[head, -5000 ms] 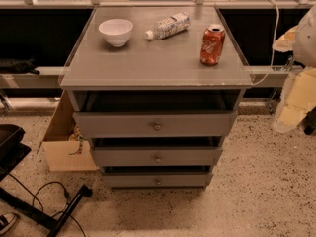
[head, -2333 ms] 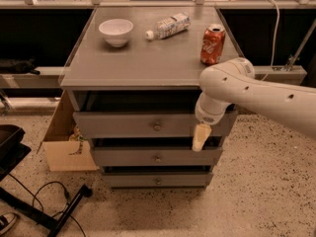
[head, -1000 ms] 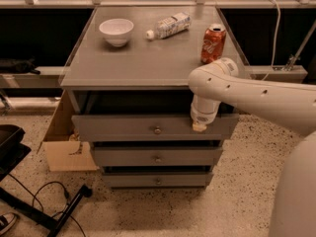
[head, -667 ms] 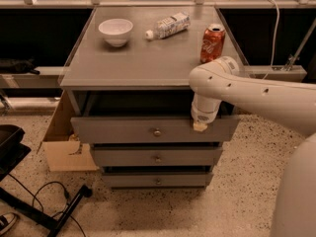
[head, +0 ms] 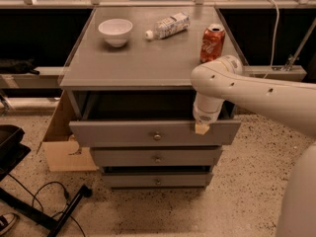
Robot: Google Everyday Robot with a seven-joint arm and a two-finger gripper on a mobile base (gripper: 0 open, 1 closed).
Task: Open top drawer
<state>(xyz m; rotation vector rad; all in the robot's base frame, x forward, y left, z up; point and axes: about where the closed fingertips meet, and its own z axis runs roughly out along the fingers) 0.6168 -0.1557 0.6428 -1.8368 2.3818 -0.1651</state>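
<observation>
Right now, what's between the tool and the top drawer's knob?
Nothing, in the camera view: the top drawer front is bare from the tool, at its upper edge right of centre, to the knob.

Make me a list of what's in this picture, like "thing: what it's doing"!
top drawer: pulled partly out, its front ahead of the two drawers below
knob: centre of the top drawer's front, nothing touching it
gripper: at the top edge of the top drawer's front, right of the knob
cabinet top: holds three things
bowl: white, upright, back left
bottle: lying on its side, back middle
can: red, upright, right side
cardboard box: on the floor, left of the cabinet
</observation>
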